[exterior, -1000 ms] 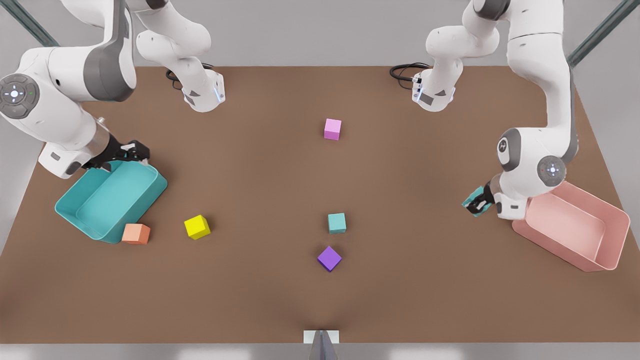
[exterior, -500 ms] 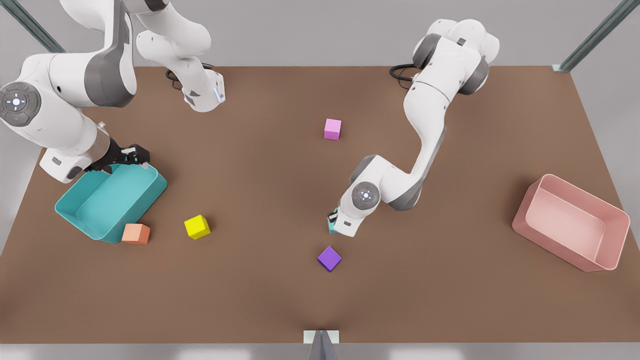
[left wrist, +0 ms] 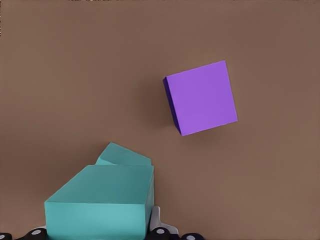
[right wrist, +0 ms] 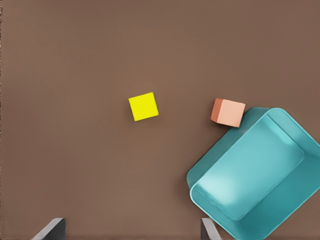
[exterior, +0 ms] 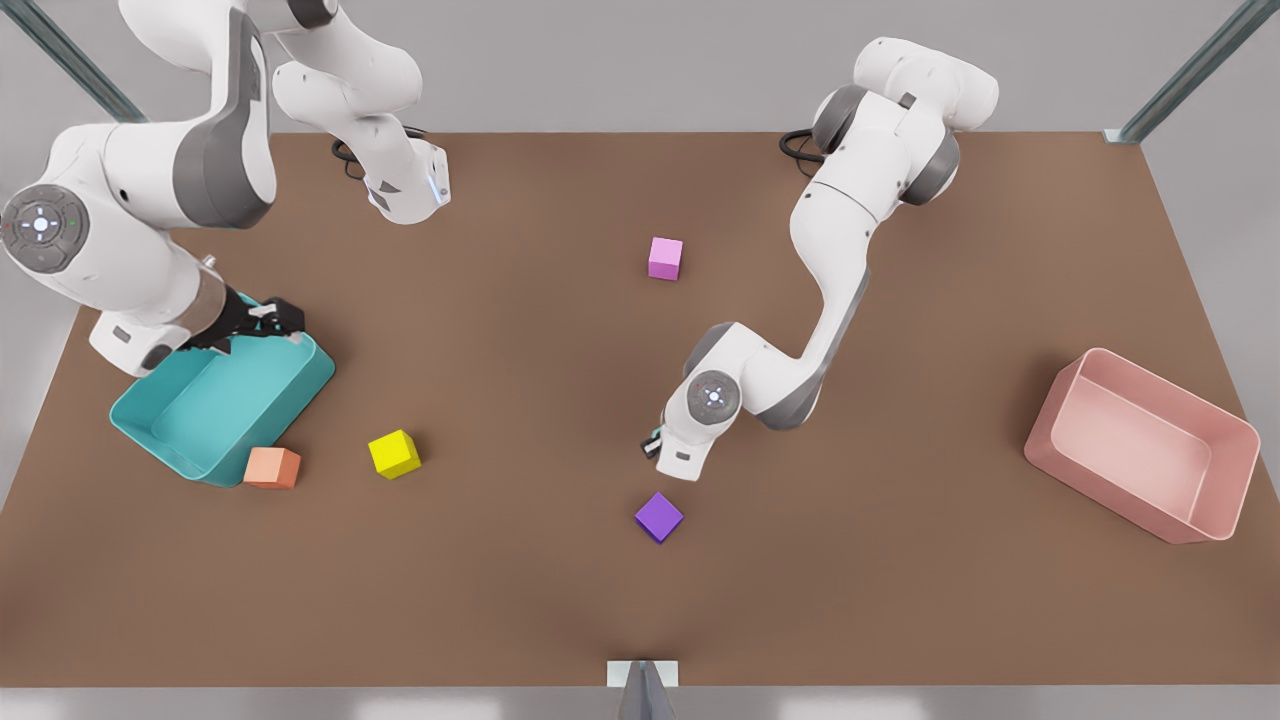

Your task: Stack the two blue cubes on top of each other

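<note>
Teal cubes meeting mid-tabletop (exterior: 900,600) near the purple cube (left wrist: 201,97).
Left tool (left wrist: 100,235) is gripping one matte teal cube (left wrist: 102,202) squarely, hovering over the second teal cube (left wrist: 122,156) — turned askew beneath it; right tool (exterior: 270,318) is hanging at the teal bin (exterior: 225,405), fingers parted, empty.

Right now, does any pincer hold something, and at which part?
The left pincer grips a teal cube by its sides, over the second teal cube. The right pincer waits over the teal bin, fingers apart, holding nothing.
</note>
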You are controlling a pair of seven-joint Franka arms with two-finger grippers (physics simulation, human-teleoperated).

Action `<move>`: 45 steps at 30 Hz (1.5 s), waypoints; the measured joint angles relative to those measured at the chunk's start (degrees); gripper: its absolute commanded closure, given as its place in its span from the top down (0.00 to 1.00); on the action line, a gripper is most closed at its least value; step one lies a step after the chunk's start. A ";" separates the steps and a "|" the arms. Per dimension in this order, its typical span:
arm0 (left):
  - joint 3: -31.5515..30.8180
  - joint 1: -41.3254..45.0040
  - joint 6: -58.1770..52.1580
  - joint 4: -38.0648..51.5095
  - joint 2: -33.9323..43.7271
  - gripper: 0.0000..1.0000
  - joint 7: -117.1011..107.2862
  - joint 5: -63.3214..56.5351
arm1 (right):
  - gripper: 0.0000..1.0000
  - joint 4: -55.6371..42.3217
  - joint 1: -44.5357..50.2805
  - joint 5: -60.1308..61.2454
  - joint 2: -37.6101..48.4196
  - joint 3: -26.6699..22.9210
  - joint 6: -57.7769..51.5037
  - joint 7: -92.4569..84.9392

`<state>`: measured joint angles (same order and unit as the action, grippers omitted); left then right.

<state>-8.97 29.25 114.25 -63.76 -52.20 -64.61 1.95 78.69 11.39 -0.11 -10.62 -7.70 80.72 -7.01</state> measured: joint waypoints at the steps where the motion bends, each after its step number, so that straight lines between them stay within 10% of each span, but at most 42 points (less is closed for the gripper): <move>1: 0.01 -0.04 0.13 -0.04 0.00 0.62 -0.30 -0.02 | 1.00 0.00 0.07 0.15 -0.16 0.04 -0.03 0.04; 10: -0.14 0.39 -0.58 -1.20 0.01 0.64 -2.35 0.00 | 1.00 0.65 -0.04 0.64 -1.25 0.08 -0.33 0.31; 12: -0.16 0.54 -0.66 -1.22 0.00 1.00 -2.66 0.08 | 1.00 0.74 -0.06 0.67 -1.31 0.07 -0.37 0.37; 33: -0.07 -0.72 -3.24 0.69 1.43 1.00 -4.88 0.42 | 1.00 0.38 -0.97 1.89 -2.12 -0.18 -0.78 0.41; 45: 2.46 -23.48 -35.50 -8.79 35.95 1.00 21.73 -11.75 | 1.00 0.09 -1.20 1.84 -2.11 -0.19 -0.76 0.21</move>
<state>-6.51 5.76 78.75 -72.55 -16.25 -42.88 -9.80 78.78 10.19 1.73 -12.72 -7.89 79.96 -6.80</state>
